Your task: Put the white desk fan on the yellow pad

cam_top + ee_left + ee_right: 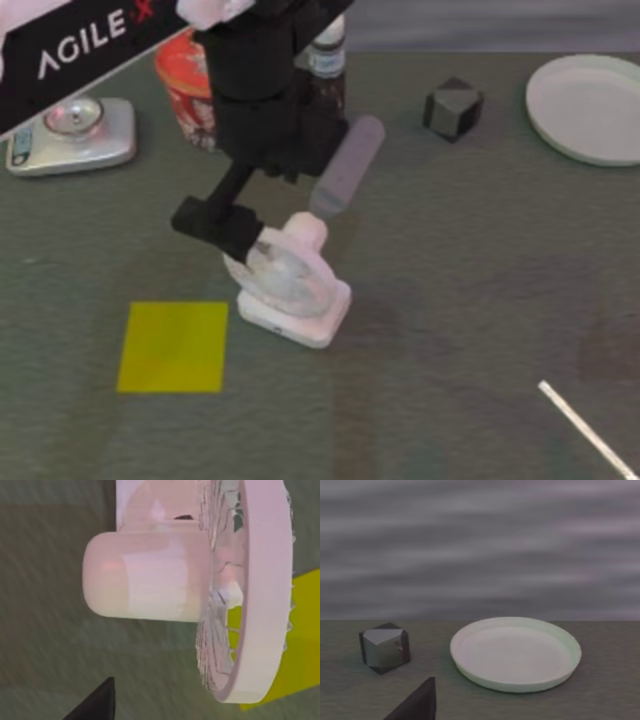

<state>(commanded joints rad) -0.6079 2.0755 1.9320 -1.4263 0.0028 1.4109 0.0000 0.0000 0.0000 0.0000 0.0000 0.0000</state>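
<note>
White desk fan (pixel 293 283) upright mid-table, just right of yellow pad (pixel 173 346), not on it. Left tool (pixel 262 232) spread around the fan's head from behind, not pinching yet. Needs a short carry leftward. Right arm parked, out of view.

Top view: camera above the table (pixel 470 300), looking down at a slant; my left arm crosses its upper left. White desk fan (pixel 292 285) taken as landmark, near frame centre, with the yellow pad (pixel 173 346) just left of it.

Left wrist view: very close to the fan (pixel 200 585), which fills most of the frame; faces its motor housing and grille edge-on. Shares fan and pad (pixel 295 640) with the top view.

Right wrist view: low, near table level, well right of the fan, facing the white plate (pixel 516 652) and dark cube (pixel 385 647). Both also appear in the top view, plate (pixel 590 108) and cube (pixel 452 108).
</note>
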